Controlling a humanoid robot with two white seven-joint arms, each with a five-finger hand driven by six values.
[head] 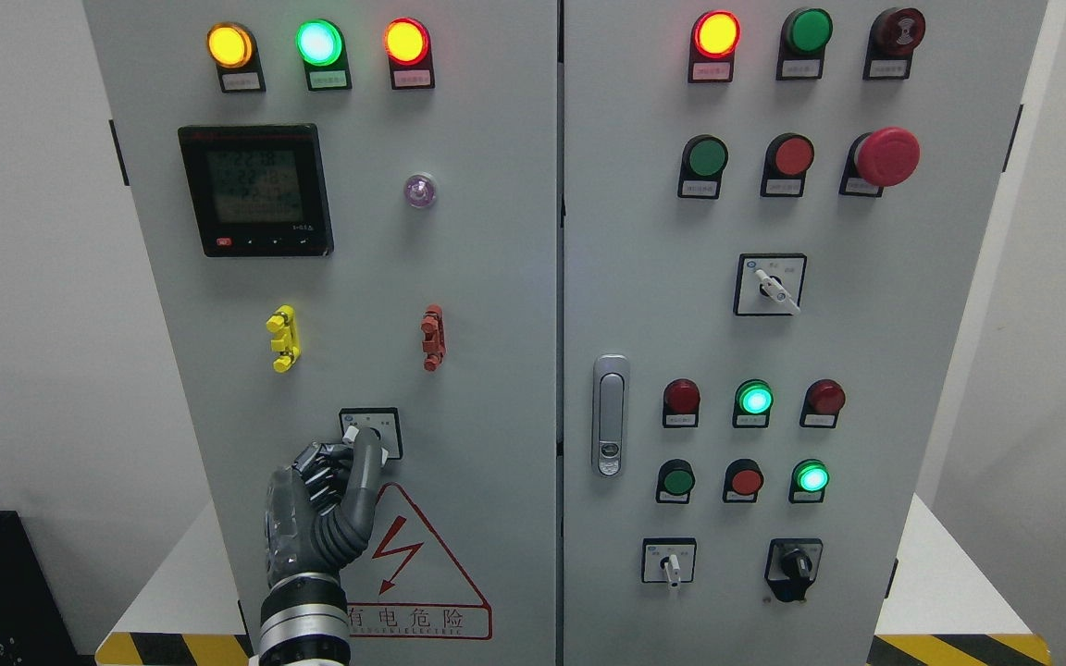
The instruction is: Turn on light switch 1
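A small rotary switch (389, 424), with a black-framed white plate, sits low on the left cabinet door (459, 277). My left hand (357, 448) comes up from the bottom edge and is on the switch. One long dark finger (368, 462) lies over the white knob (351, 433) and the other fingers are curled beside it on the left. The hand hides only the middle of the knob, so it can be seen lying roughly crosswise. The right arm does not show.
Above the switch are yellow (283, 339) and red (433, 339) clips, a digital meter (255, 190) and three lit lamps (318, 43). A red warning triangle (417, 564) lies just below the switch. The right door carries a handle (610, 414), buttons, lamps and more rotary switches (769, 285).
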